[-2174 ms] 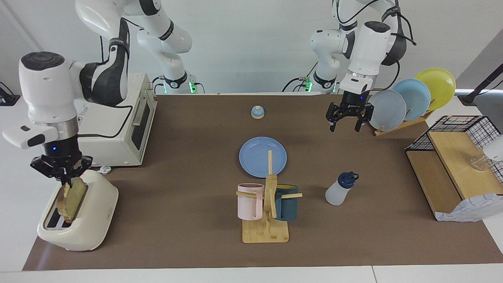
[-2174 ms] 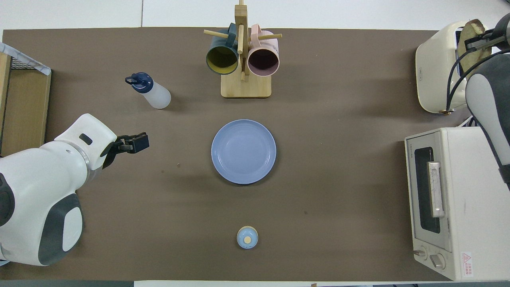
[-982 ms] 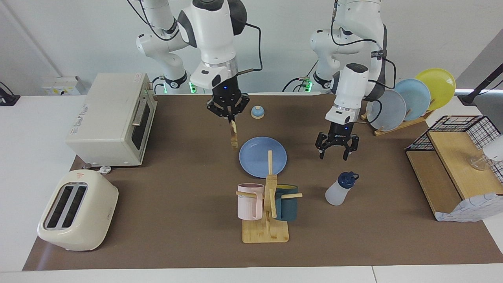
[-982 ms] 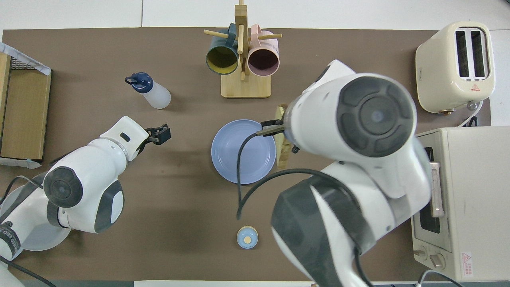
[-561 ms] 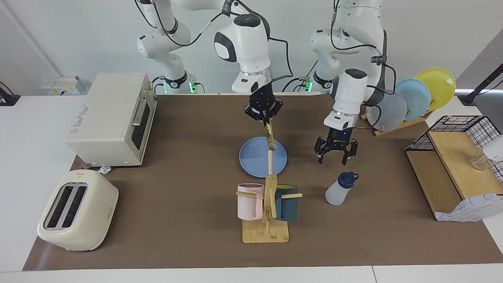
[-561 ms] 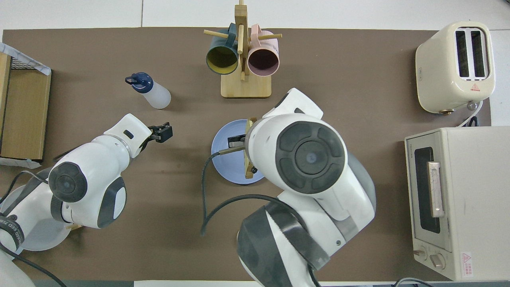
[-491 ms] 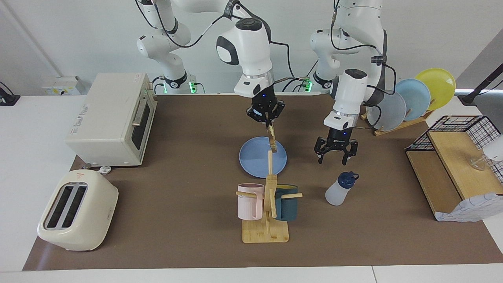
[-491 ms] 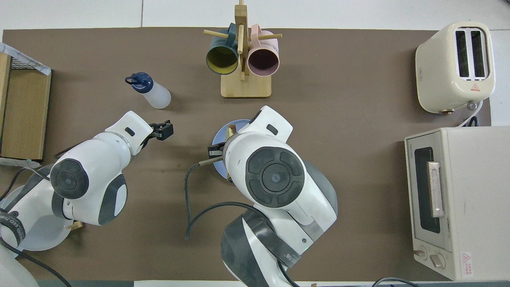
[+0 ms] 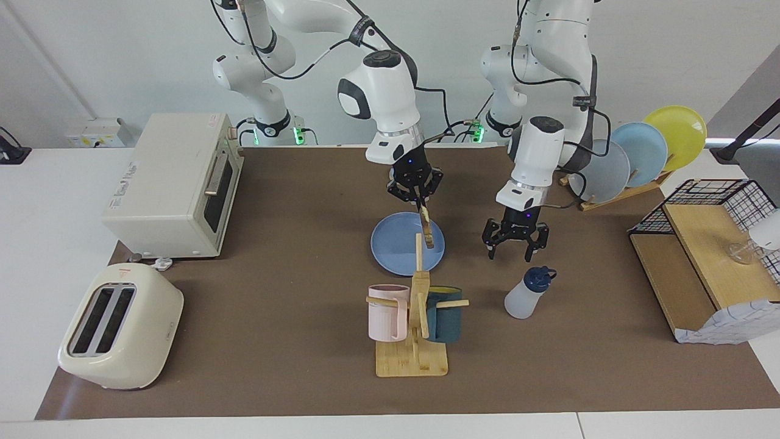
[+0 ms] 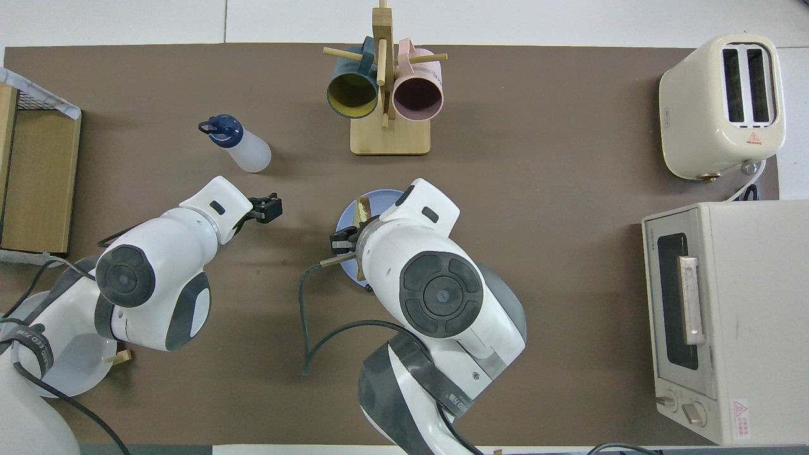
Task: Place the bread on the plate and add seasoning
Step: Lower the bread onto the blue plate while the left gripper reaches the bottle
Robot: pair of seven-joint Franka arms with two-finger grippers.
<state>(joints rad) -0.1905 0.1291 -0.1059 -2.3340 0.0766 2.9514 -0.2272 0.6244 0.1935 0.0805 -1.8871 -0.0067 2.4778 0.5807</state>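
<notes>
The right gripper (image 9: 418,196), having carried the bread (image 9: 428,230) from the toaster (image 9: 119,326), is clamping it and lowering it edge-on over the plate (image 9: 393,244); the left gripper (image 9: 515,241), spread wide, is descending toward the seasoning (image 9: 527,294) below it.

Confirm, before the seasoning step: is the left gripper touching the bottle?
Apart. The facing view shows brown table between the left gripper and the seasoning bottle.

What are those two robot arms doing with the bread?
The right gripper holds a tan slice of bread on edge, hanging over the round blue plate, not laid down yet. The left gripper, fingers open, hovers over the brown table near the white seasoning bottle with a navy cap, which stands untouched.
</notes>
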